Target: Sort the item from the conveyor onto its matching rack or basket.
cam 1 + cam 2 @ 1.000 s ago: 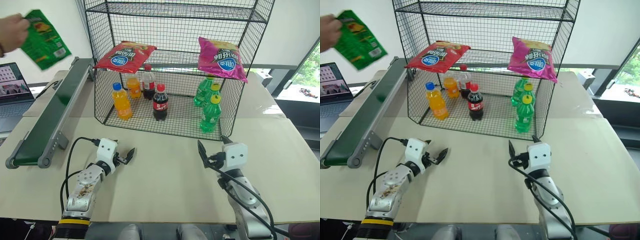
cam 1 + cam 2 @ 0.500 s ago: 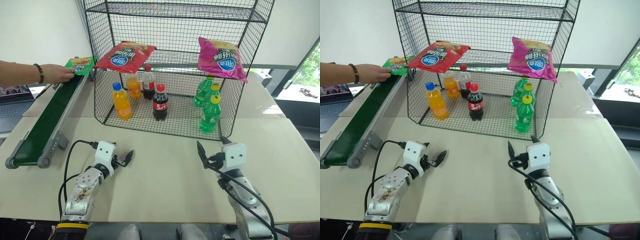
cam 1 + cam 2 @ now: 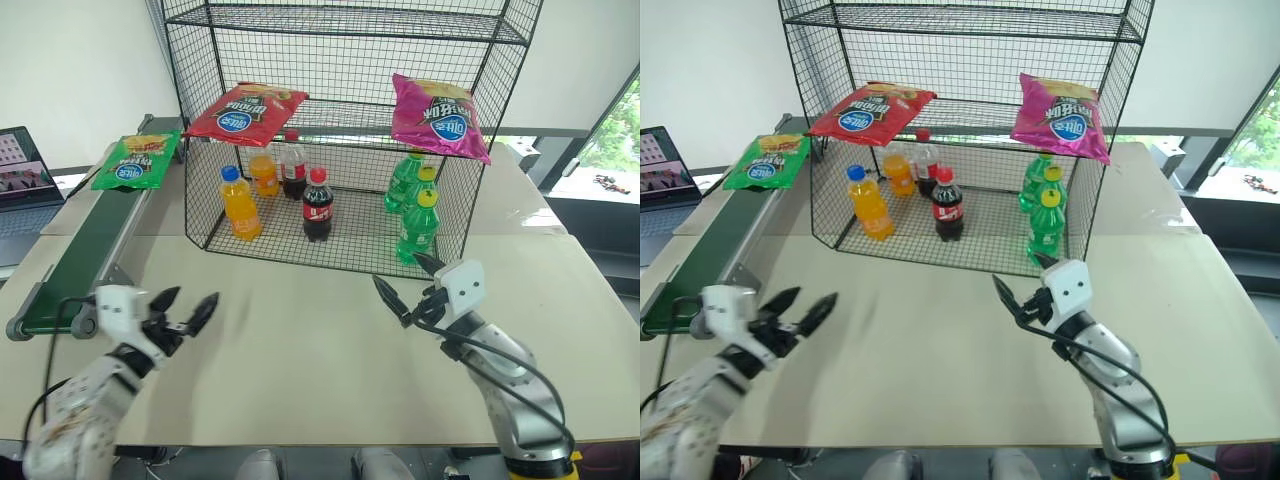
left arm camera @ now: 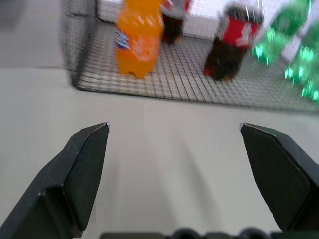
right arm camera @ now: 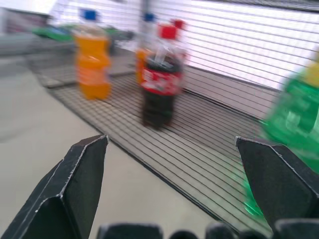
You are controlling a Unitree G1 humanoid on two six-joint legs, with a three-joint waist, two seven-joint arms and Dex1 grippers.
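- Since the earlier pictures, the person's hand had withdrawn and the green chip bag [image 3: 137,160], first held in the air at the far left and then set down by that hand, lay by itself on the far end of the conveyor [image 3: 85,254].
- The left gripper [image 3: 184,313] had swung out to the left and lifted off the table [image 3: 330,360]; it hung near the conveyor's near end, fingers spread wide with nothing between them.
- The right gripper [image 3: 407,283] had risen a little and turned toward the left, its fingers also wide apart and empty, just in front of the rack [image 3: 350,130].
- The green chip bag lay flat, logo up, well apart from both grippers: far up the belt from the left one, and across the table to the far left of the right one.
- The bag sat just beside the rack's left wall, at about the level of its middle shelf.
- On that shelf a red chip bag [image 3: 248,112] lay at the left and a magenta chip bag [image 3: 438,117] at the right.
- On the bottom tier stood two orange soda bottles [image 3: 239,203], two cola bottles [image 3: 317,205] and green bottles [image 3: 418,213].
- The left wrist view looked between its open fingers [image 4: 79,174] at an orange bottle and the cola bottles on the mesh floor.
- A laptop [image 3: 22,175] sat at the far left edge.
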